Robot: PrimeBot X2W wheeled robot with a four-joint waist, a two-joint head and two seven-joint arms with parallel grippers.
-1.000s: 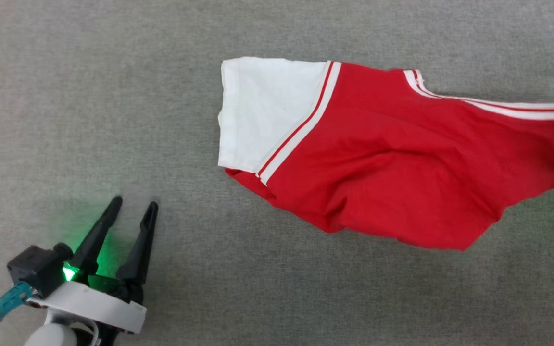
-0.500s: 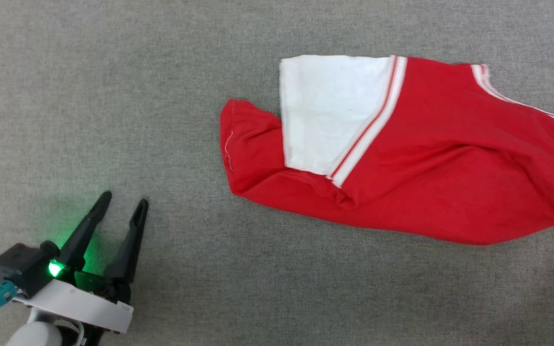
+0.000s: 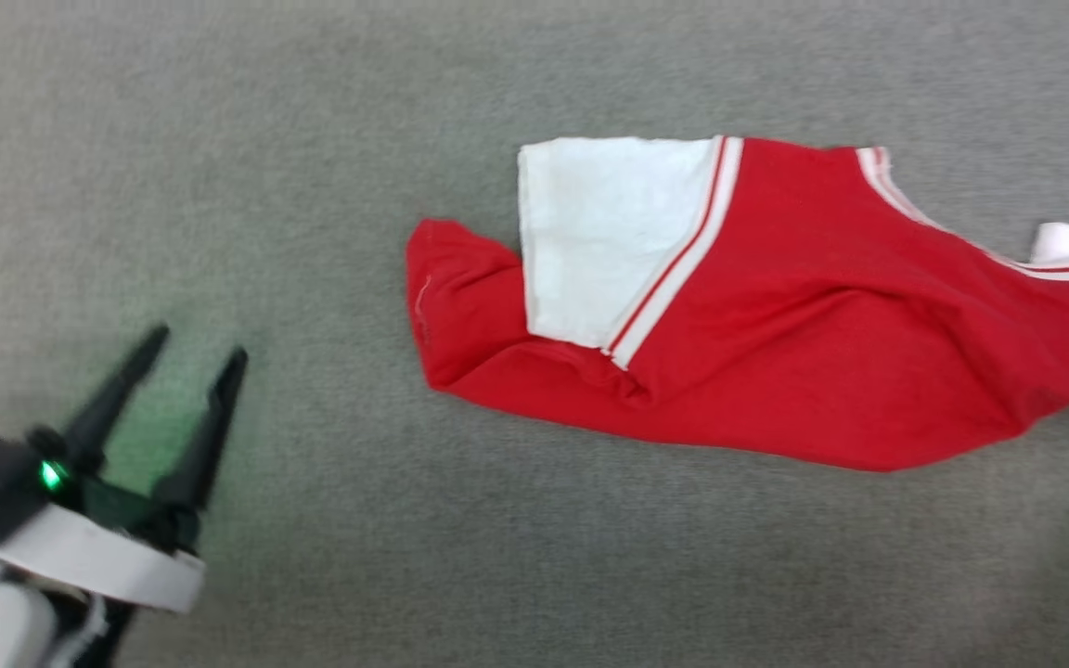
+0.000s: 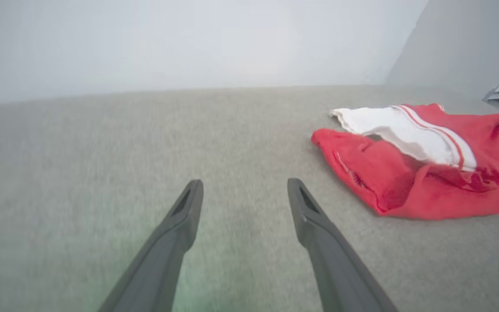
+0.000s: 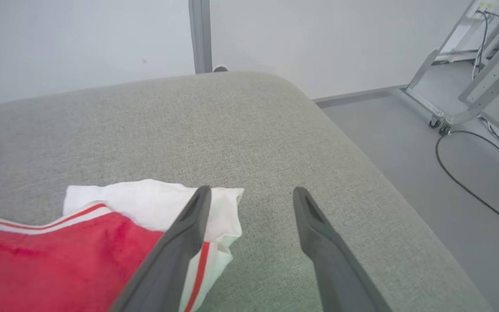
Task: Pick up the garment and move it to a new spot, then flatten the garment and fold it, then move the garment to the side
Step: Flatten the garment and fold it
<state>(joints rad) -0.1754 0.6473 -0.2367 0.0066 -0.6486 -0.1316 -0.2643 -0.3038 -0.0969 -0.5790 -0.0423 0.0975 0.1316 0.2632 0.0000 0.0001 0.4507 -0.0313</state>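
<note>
The garment [image 3: 776, 343], a red jersey with white sleeves and striped trim, lies crumpled on the grey surface [image 3: 312, 139], running off the head view's right edge. One white sleeve [image 3: 609, 232] is folded over the red body. My left gripper [image 3: 196, 339] hovers open and empty at the lower left, well clear of the cloth; its wrist view has the garment [image 4: 422, 173] off to the right of the left gripper [image 4: 245, 186]. My right gripper [image 5: 251, 193] stands open just above the other white sleeve [image 5: 145, 201], its left finger over the cloth, nothing held.
The grey padded surface [image 5: 232, 130] ends in a rounded edge on the right of the right wrist view, with bare floor, cables [image 5: 470, 182] and a metal frame [image 5: 461, 86] beyond. A grey post [image 5: 200, 34] stands behind the far edge. A white wall backs the surface.
The garment's red hem has dropped and spread out to the left on the surface. The right gripper has let the sleeve go and opened. The head camera has shifted; the left gripper stays open.
</note>
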